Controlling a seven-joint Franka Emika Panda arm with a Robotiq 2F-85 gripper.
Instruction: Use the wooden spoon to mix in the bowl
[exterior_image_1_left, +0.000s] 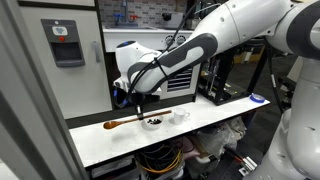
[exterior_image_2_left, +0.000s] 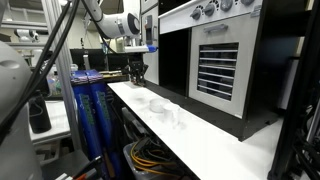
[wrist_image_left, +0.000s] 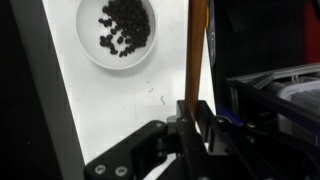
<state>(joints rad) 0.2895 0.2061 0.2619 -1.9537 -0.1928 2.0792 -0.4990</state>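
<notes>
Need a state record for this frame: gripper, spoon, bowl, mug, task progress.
gripper: shut on the wooden spoon's handle
wooden spoon: lifted above the white table, outside the bowl
bowl: dark bits inside, beside the handle, not touched
plain mug: further along the table
mixing: not yet begun
</notes>
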